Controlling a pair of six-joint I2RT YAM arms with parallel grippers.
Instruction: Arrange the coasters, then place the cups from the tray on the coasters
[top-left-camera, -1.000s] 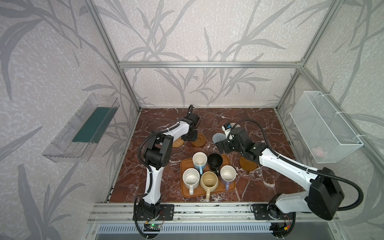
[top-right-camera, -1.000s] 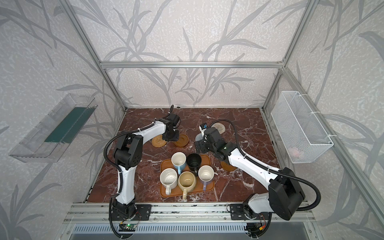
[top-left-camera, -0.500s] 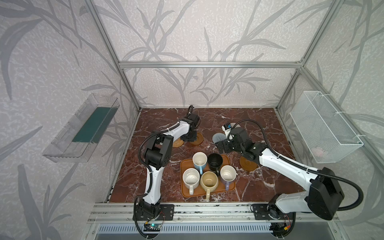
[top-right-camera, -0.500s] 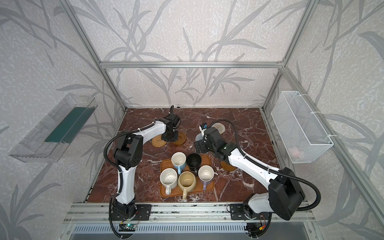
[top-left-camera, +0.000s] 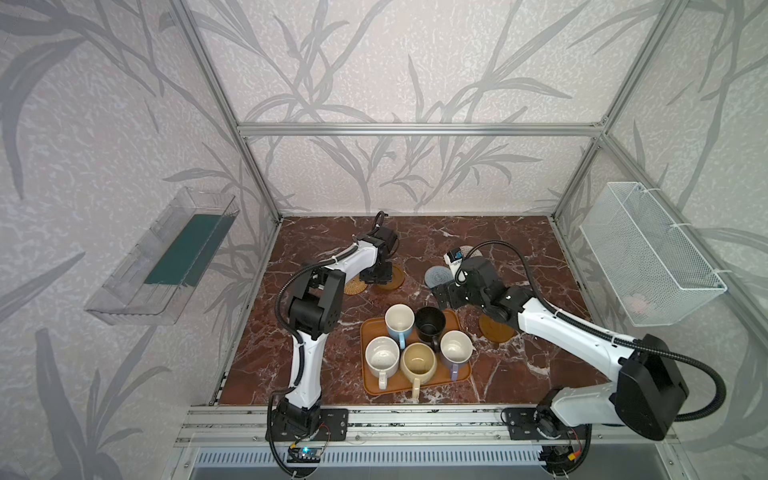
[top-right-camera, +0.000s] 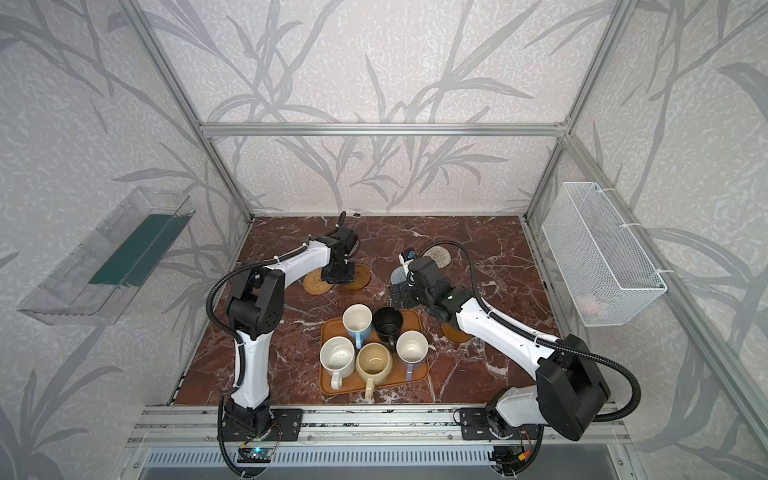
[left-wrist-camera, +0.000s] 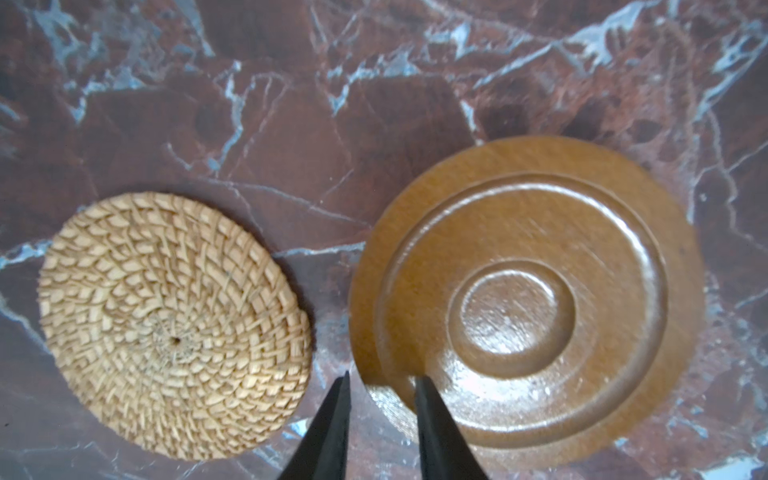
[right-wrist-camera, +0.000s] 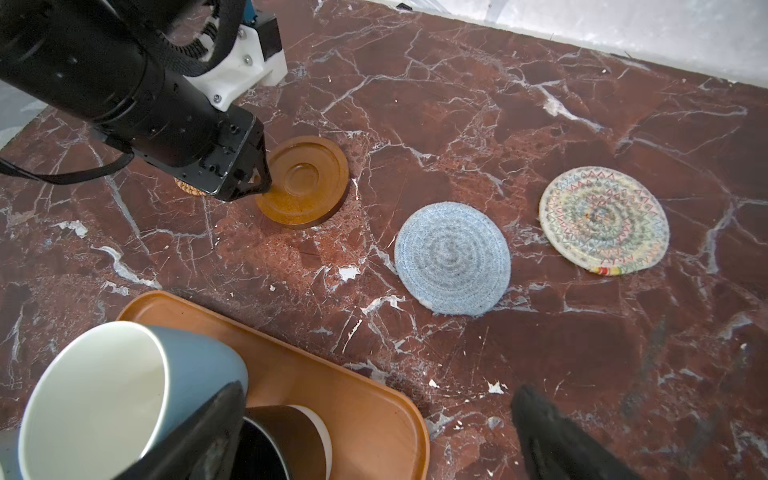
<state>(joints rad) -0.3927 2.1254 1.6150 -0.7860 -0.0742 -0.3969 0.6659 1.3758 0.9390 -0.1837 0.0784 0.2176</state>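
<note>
The left gripper (left-wrist-camera: 380, 384) is down at the brown saucer coaster (left-wrist-camera: 528, 307) near the back of the marble tabletop (top-left-camera: 515, 241). Its jaws are narrowed to a small gap straddling the saucer's rim, one fingertip (left-wrist-camera: 422, 388) on the glossy surface and the other just outside the edge (whether it's actually pinching the rim or just touching it is hard to call). The tan rattan coaster (left-wrist-camera: 174, 324) lies just beside that saucer, not touching it.

The right gripper (right-wrist-camera: 374, 419) hangs over the tray's (right-wrist-camera: 353, 399) back edge with its jaws spread wide, holding nothing. The blue mug (right-wrist-camera: 124, 399) and black mug (right-wrist-camera: 282, 440) sit right under it.

The grey-blue rope coaster (right-wrist-camera: 453, 257) and the cream patterned one (right-wrist-camera: 604, 220) lie flat and apart toward the back. A second brown saucer (top-left-camera: 496, 332) sits off the tray's right edge, partly under the right arm. All five mugs are on the tray, including the speckled white (top-left-camera: 382, 355), beige (top-left-camera: 419, 360) and lavender (top-left-camera: 456, 347) ones.
</note>
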